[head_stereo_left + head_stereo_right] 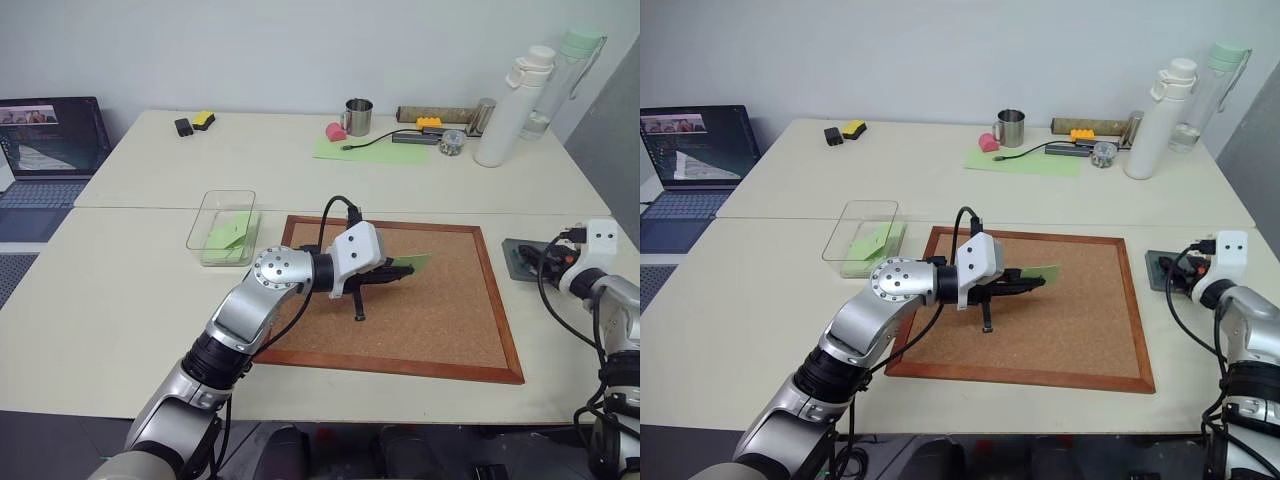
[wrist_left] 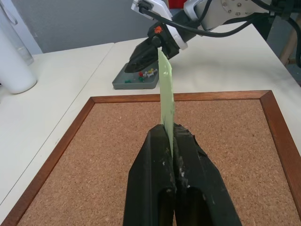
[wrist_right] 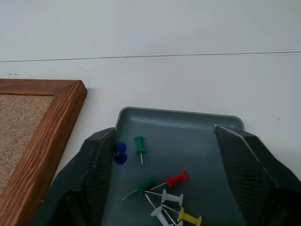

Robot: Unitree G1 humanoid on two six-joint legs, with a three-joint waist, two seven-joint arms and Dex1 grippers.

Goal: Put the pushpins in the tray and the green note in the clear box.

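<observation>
The left gripper point(image 2: 170, 136) is clamped on the green note point(image 2: 166, 89), pinching its lower edge so the paper stands out past the black fingers, held in the air above the cork board point(image 1: 440, 310), which lies framed in reddish wood at the middle of the near table. The clear box point(image 1: 222, 228) sits just beside the board's far-left corner, apart from the gripper, and already holds pale green paper. At the board's right side, on the bare tabletop, lies the tray point(image 3: 178, 127); the right gripper point(image 3: 171, 155) hangs right over it with its fingers spread wide to either side and nothing between them. In the tray lie the pushpins point(image 3: 175, 179): a red one, a dark blue one, two green, a yellow and some white, loosely heaped toward the near side. A black cable loops from the left wrist over the board. The far table carries a laptop point(image 1: 50, 140) at its left end, a small black thing and a yellow one point(image 1: 203, 120), a metal mug point(image 1: 358, 116) with a pink object beside it, a larger pale green sheet point(image 1: 375, 150) with a cable across it, and two tall bottles point(image 1: 515, 105) at the right. Nothing lies on the board between the held note and the box.
</observation>
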